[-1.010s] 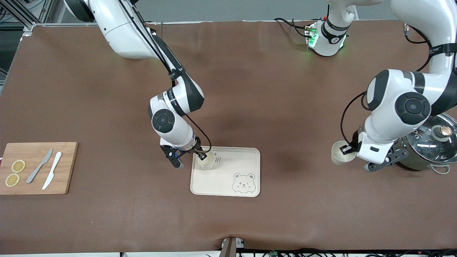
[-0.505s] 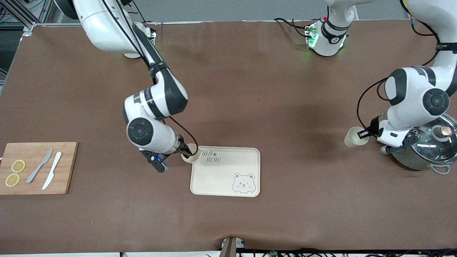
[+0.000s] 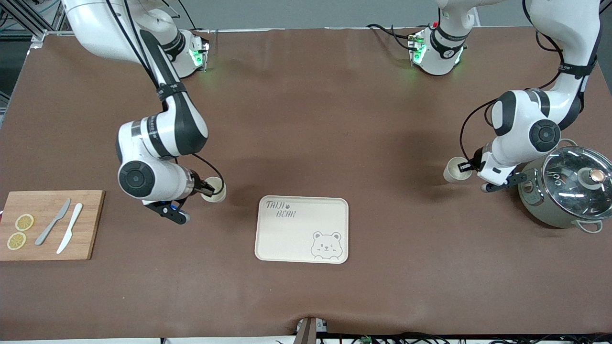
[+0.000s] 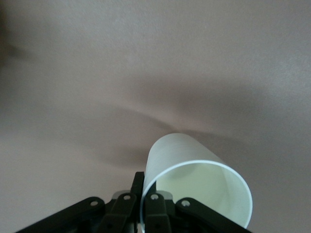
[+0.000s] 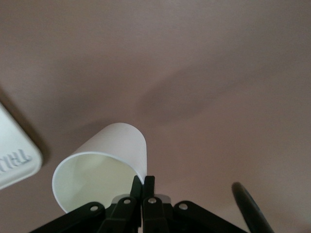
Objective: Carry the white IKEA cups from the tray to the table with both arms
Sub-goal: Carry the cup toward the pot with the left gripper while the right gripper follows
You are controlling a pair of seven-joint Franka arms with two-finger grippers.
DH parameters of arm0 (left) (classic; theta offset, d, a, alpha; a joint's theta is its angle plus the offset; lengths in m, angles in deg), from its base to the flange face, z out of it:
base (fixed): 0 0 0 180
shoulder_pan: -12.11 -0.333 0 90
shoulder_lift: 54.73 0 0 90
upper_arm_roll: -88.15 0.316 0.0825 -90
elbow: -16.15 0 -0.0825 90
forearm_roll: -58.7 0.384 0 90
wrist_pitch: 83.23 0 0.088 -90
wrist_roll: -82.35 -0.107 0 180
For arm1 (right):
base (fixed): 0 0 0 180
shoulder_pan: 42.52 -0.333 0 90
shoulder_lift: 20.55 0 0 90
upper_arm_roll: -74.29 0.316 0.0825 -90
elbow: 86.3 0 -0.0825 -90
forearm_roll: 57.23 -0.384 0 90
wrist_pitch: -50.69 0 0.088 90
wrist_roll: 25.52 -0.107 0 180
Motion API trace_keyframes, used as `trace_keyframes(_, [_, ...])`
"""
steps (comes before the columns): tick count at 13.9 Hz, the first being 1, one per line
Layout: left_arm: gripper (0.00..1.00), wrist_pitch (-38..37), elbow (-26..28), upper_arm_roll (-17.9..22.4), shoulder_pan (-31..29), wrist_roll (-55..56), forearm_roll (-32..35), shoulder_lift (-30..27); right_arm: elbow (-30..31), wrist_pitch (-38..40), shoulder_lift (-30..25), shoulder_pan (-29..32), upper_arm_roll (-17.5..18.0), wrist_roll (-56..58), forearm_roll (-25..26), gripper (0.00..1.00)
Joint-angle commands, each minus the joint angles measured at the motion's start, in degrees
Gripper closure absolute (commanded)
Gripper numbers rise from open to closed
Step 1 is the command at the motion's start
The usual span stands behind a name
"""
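Cups are in both grippers, each pinched by the rim and tilted. The right gripper clamps one white cup over bare table between the cutting board and the bear-print tray, just off the tray's corner, one finger inside the rim and one outside. The left gripper grips the other cup the same way over the tabletop beside the lidded steel pot, well apart from the tray. On the board lie two lemon slices and two knives.
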State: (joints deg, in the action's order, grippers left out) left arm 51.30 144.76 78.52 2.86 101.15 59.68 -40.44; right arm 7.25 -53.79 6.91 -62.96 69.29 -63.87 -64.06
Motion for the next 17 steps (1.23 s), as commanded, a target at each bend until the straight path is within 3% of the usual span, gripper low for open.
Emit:
trace_keyframes(1, [1.00,3.98,0.42,-0.65,-1.11,-3.59,-2.56,1.79,10.66,-3.78,-6.26,4.44,0.69,6.95,4.25,1.00])
trace_keyframes(3, [0.96,4.16,0.33,-0.74,-0.94,-3.77,-3.78,1.88,14.37,-5.55,-8.29,7.42,0.69,12.48,4.97,1.00])
trace_keyframes(5, [0.80,4.16,0.24,-0.74,-0.94,-3.95,-3.88,1.97,15.43,-5.56,-8.65,12.25,0.69,19.43,4.98,1.00])
trace_keyframes(6, [0.58,4.16,0.07,-0.74,-0.68,-4.04,-3.88,2.32,16.22,-5.99,-8.56,14.10,0.61,21.81,5.06,1.00])
trace_keyframes(7, [0.01,4.16,0.07,-0.74,-0.50,-4.04,-3.88,2.06,16.84,-6.52,-8.65,16.12,0.61,25.40,5.06,1.00])
trace_keyframes(12, [0.00,0.93,-2.56,-0.83,-0.41,-4.13,-3.88,-2.50,20.61,-12.48,-8.30,22.80,0.61,37.98,5.06,1.00])
trace_keyframes(17, [0.00,-19.27,-19.06,-0.74,-0.41,-4.65,-3.61,-4.54,22.72,-14.86,-7.77,26.51,0.69,43.71,4.89,1.00])
